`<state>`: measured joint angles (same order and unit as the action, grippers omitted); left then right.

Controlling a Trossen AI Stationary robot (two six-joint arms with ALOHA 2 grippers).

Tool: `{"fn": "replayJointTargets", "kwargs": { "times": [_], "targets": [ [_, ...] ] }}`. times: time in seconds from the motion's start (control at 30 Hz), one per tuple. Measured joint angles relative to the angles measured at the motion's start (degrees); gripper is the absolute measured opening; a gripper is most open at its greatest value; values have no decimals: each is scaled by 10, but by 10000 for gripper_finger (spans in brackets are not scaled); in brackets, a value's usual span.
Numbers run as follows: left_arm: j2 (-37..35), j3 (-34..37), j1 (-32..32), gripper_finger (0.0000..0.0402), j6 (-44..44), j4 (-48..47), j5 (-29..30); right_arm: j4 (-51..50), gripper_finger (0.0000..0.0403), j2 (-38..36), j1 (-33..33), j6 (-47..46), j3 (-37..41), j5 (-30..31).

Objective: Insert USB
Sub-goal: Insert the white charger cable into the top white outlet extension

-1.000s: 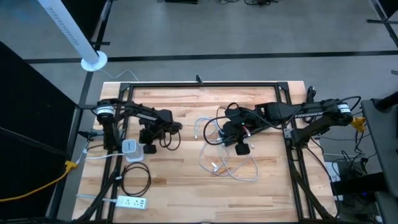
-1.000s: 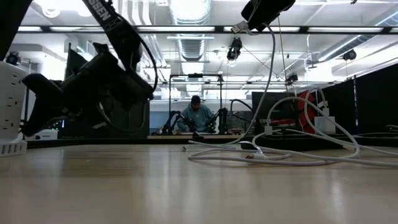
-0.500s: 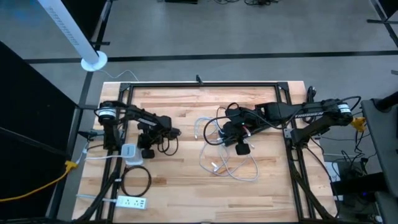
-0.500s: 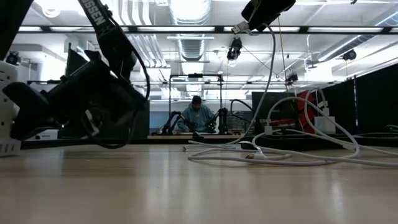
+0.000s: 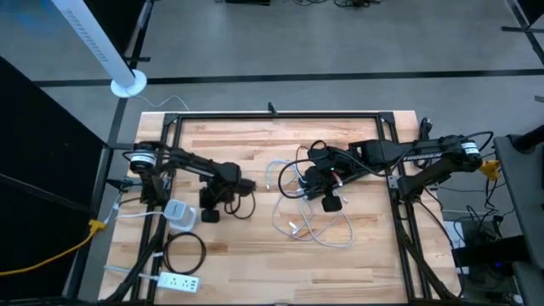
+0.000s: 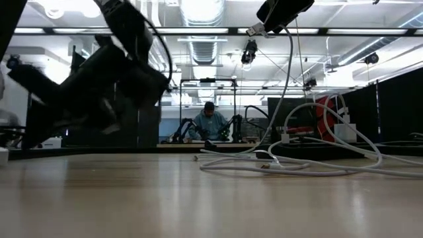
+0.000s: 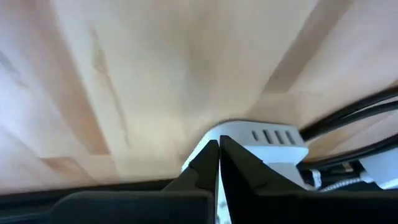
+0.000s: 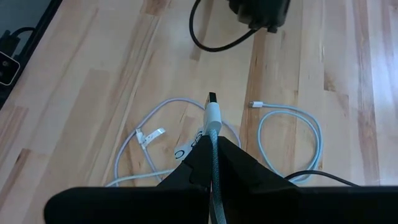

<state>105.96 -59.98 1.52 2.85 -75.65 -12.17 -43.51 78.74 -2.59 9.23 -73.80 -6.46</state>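
A white USB hub point(image 5: 179, 214) stands upright on the wooden table at the left; its row of ports point(image 7: 272, 135) faces my left gripper. That gripper point(image 7: 219, 149) is shut, slants down, and has its tips right at the hub's edge. My right gripper point(image 8: 213, 155) hangs high over the table's middle point(image 5: 319, 189), shut on a grey braided USB cable. The cable's white plug point(image 8: 212, 112) sticks out past the fingertips, toward the table's left. My left gripper has its shut fingertips point(image 7: 208, 155) against the hub's edge point(image 7: 214, 134), beside the port row, coming slanting down from above. The hub stays upright on the table. My right gripper pinches the braided cable point(image 8: 214, 142) between its two fingers, just behind the white plug. The cable lies along the fingers. The plug points forward and slightly down, lifted clear above the table.
Loose white cables point(image 5: 310, 228) curl on the table under and in front of my right gripper point(image 8: 292, 134). A black cable coil point(image 5: 185, 251) and a white power strip point(image 5: 174, 276) lie near the left front corner. A person point(image 6: 209, 122) sits far behind the table.
My left gripper has swung toward the table's near edge, rolling a little, and stays shut. The white hub has slid along the table with it toward the near edge.
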Motion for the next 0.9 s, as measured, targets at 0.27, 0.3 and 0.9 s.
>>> {"fn": "replayJointTargets", "kwargs": {
  "times": [0.27,0.3,0.9],
  "targets": [
    [-57,-103,-4,0,2,-42,37,0,0,0,0,0,0,0],
    [-73,-122,-8,0,4,-50,37,0,0,0,0,-1,0,0],
    [-317,-206,-159,156,144,-144,-36,-15,0,1,0,-2,0,0]
  ]
}}
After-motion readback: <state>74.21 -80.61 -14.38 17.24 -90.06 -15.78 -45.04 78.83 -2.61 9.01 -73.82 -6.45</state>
